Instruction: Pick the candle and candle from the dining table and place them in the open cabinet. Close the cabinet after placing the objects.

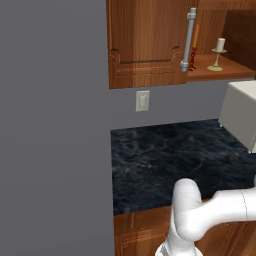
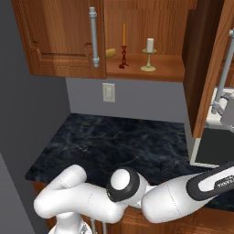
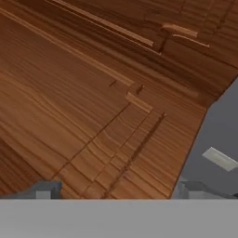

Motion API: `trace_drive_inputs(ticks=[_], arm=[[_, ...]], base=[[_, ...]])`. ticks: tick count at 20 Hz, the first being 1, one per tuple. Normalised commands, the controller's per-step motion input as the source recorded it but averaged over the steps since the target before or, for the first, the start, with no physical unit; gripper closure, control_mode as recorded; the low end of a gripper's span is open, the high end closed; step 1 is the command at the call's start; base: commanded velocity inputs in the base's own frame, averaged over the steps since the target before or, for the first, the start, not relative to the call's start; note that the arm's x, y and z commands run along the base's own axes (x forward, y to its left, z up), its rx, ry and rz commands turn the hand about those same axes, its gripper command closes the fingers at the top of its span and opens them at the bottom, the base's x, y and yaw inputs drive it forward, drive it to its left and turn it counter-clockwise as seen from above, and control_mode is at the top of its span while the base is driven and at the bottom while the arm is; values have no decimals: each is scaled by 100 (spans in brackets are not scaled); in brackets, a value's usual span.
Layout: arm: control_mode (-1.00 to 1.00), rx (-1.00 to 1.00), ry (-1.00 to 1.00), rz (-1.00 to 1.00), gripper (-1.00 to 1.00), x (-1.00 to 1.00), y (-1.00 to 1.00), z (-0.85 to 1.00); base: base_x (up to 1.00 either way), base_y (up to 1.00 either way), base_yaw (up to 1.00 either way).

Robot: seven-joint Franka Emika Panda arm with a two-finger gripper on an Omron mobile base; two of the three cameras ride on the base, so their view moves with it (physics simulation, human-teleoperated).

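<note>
On the cabinet (image 2: 59, 41) shelf both candles stand; gripper (image 3: 116, 190), jaws spread empty, could slip off the door (image 2: 208, 68) closing it.

Kitchen — wood wall cabinet (image 2: 59, 39), dark stone counter (image 2: 123, 141), wall outlet (image 2: 109, 93).

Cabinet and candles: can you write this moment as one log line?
orange candle: on cabinet shelf | white candle: beside it | right door: open | gripper: open, at door panel
</note>
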Motion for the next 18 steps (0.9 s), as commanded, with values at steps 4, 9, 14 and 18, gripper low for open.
trace_drive_inputs(ticks=[4, 9, 14, 18], arm=[[-100, -18, 0, 0, -100, 9, 56, 37], [-100, -18, 0, 0, -100, 1, 86, 13], [-100, -14, -1, 0, -100, 0, 100, 0], [-100, -11, -2, 0, -100, 0, 90, 15]], base=[[0, 0, 0], [0, 0, 0], [0, 0, 0], [0, 0, 0]])
